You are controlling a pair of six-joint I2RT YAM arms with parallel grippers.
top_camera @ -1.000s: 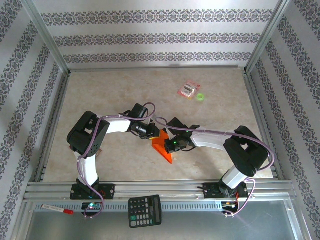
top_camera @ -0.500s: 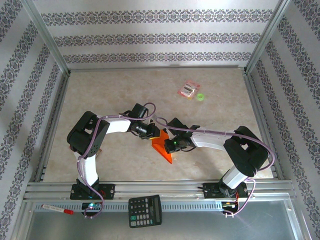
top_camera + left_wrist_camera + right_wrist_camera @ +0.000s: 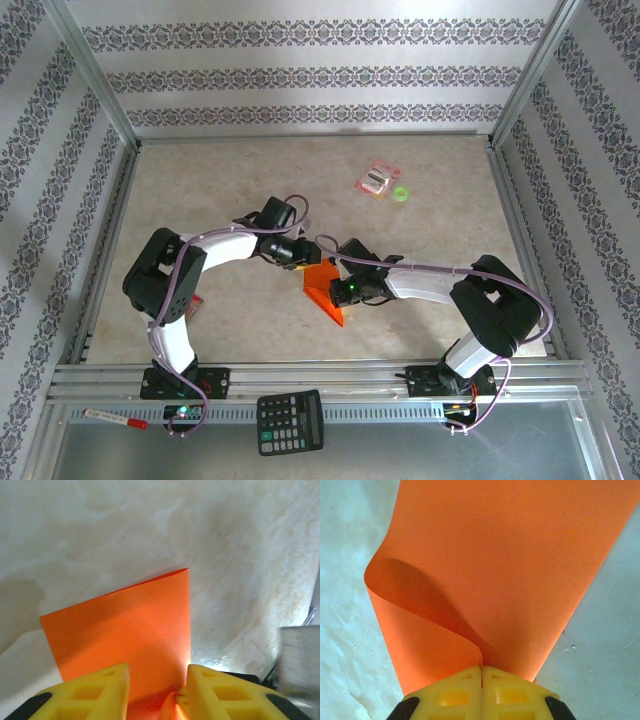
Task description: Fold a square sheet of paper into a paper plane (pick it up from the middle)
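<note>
The left claw (image 3: pixel 157 694) has just let go. Its 2 yellow fingers (image 3: pixel 100 690) now stand apart with a clear gap between them, where a second ago they were nearly closed, and they pinch nothing. In the overhead view the left arm's elbow has swung out to its own left and the wrist has eased back from the work.

Directly ahead of that open claw, running in between the fingers, lies the square sheet of paper (image 3: pixel 125 625), bright orange, flat on the table (image 3: pixel 220 190) with 1 straight edge on the far side.

The right claw (image 3: pixel 481 687) has not changed: its jaws are pressed tight together on the sheet. Just beyond its fingertips the paper loops over on itself in a soft curl, not a pressed crease, with a broad layer spreading away from the claw.

So the sheet now hangs on 1 grip only, the right one. I judge the fold is laid over but not yet flattened, and no dart shape exists yet. The freed left claw seems ready to press or regrip.

Far beyond both claws sits a small pink-red packet (image 3: pixel 378 180). Behind them, on the near rail, lies a black calculator (image 3: pixel 290 421).
</note>
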